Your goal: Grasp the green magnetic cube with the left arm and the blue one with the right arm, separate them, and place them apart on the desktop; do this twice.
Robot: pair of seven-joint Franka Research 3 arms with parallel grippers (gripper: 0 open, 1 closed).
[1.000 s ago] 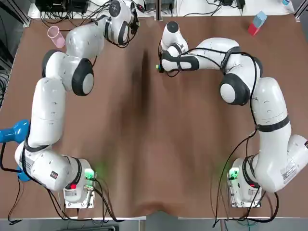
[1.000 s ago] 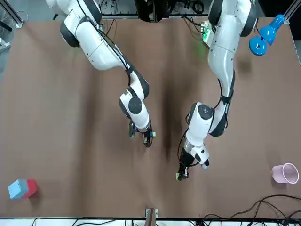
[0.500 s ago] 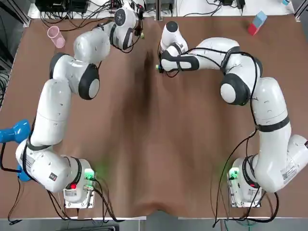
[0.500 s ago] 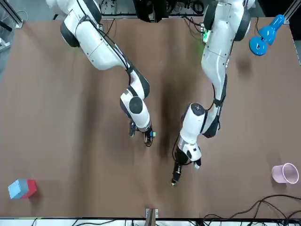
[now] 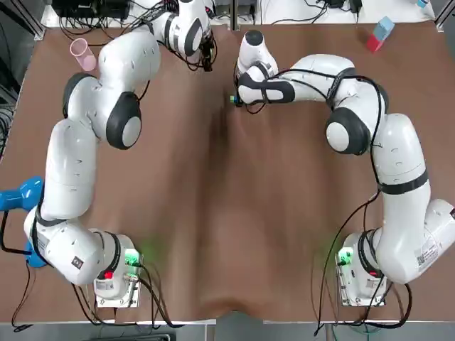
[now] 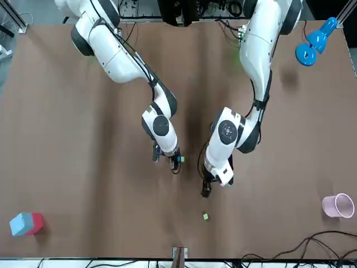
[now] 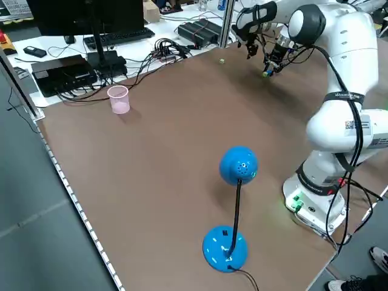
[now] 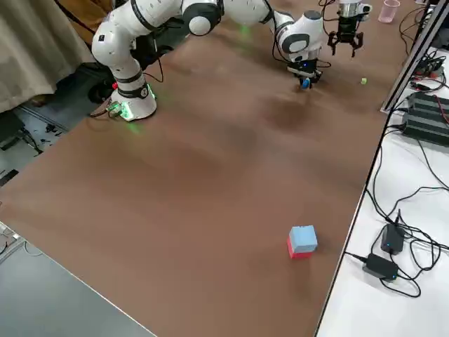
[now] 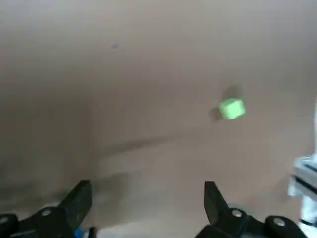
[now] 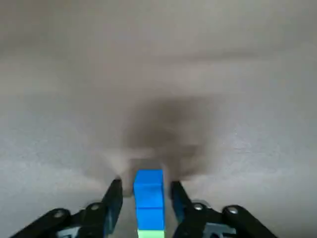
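The right pincer (image 10: pixel 146 191) pinches the blue magnetic cube (image 10: pixel 148 198), one finger on each flank. A green piece (image 10: pixel 151 233) sits against the cube's end nearest the wrist. The cube's other end pokes just past the fingertips, low over the bench (image 5: pixel 227 213).

Near it, on its left-arm side, the left pincer (image 9: pixel 146 193) hangs spread wide with nothing between its fingers (image 9: pixel 79 198). The green magnetic cube (image 9: pixel 231 108) lies alone on the bench a little beyond this pincer, on the side away from the arms' bases. It is clear of both fingers and touches only the brown surface. Seen from across the bench, it rests past the fingertips, toward the far edge. It is apart from the blue cube too, with the left pincer roughly between the two.

Well apart from the left pincer, out on the left arm's outer side, a pink cup (image 6: pixel 337 205) stands upright with its mouth up. Only its own pink inside shows.

Well apart from the right pincer, toward the opposite far corner, sits a light-blue and red block (image 6: pixel 26 223).

Farthest from both pincers, back beside the left arm's base, stands a blue desk lamp (image 7: pixel 237 167).
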